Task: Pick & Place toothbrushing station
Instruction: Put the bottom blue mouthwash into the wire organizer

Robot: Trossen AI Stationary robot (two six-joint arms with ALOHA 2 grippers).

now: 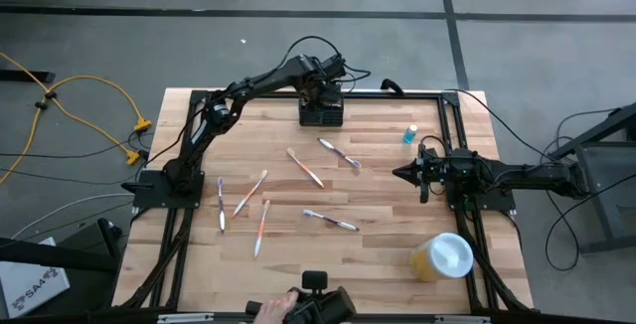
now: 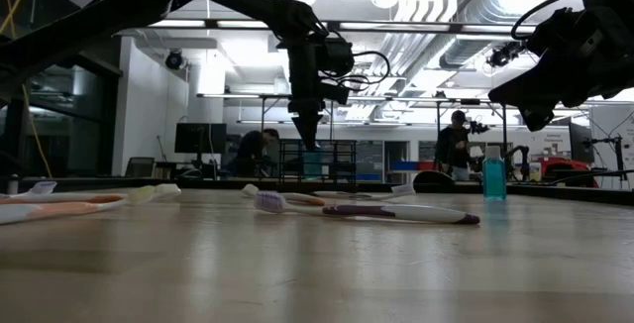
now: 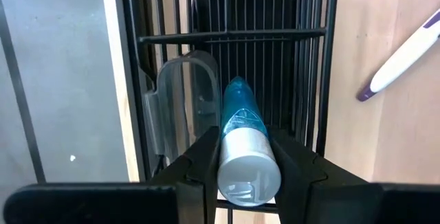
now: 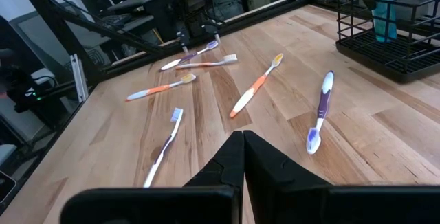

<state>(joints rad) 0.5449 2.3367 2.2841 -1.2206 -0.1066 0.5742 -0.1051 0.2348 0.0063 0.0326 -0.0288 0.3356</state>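
The toothbrushing station (image 1: 321, 112) is a black wire caddy standing at the table's far edge; it also shows in the low view (image 2: 317, 164) and the right wrist view (image 4: 392, 38). My left gripper (image 1: 323, 90) hangs over it, pointing steeply down, shut on a teal tube (image 3: 240, 114) with a silver end. A clear plastic holder (image 3: 180, 100) sits in the caddy beside the tube. My right gripper (image 1: 402, 173) waits shut and level at the table's right side, touching nothing (image 4: 243, 138). My left gripper pinches the tube's silver upper end (image 3: 247, 159) between its two fingers (image 3: 297, 165). The fingers come from above, slanting steeply down, and lie along the tube. The tube's teal end (image 3: 237, 90) points down inside the caddy; I cannot tell whether it rests on the floor.
Several toothbrushes (image 1: 306, 168) lie scattered over the middle of the wooden table. A small blue bottle (image 1: 409, 135) stands at the far right. A yellow cup with a white lid (image 1: 444, 256) stands near the right front corner. A person's hand (image 1: 270, 310) shows at the near edge.
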